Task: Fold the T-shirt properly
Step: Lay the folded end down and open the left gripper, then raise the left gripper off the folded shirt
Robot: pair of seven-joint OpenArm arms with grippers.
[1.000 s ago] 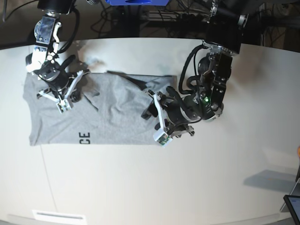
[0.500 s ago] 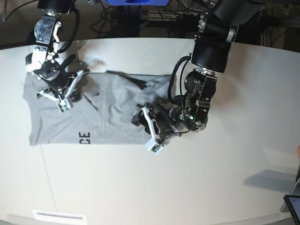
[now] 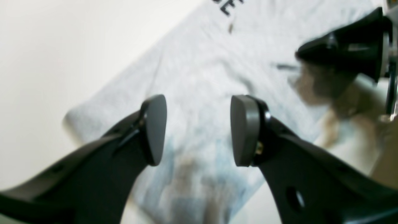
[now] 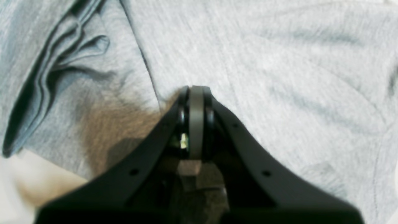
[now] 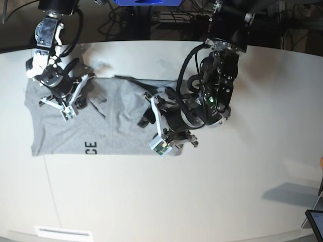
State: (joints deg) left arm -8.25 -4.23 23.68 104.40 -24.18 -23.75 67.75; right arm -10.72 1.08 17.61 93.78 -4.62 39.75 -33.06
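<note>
The heather-grey cotton T-shirt [image 5: 108, 118] lies on the white table [image 5: 202, 201]. The left gripper [image 3: 197, 129] hovers above its right edge, jaws apart; the right gripper [image 4: 196, 102], pads together, rests on its far-left part.

From the base view we look steeply down on the whole tabletop [image 5: 202, 201], well back, taking in both arms. From each wrist view we look out along that arm's own jaws, very close to the cloth, the left view blurred. All three views share the T-shirt [image 5: 121, 121]; the left wrist view also catches its black lettering [image 3: 228, 6] and bare tabletop beside it.
</note>
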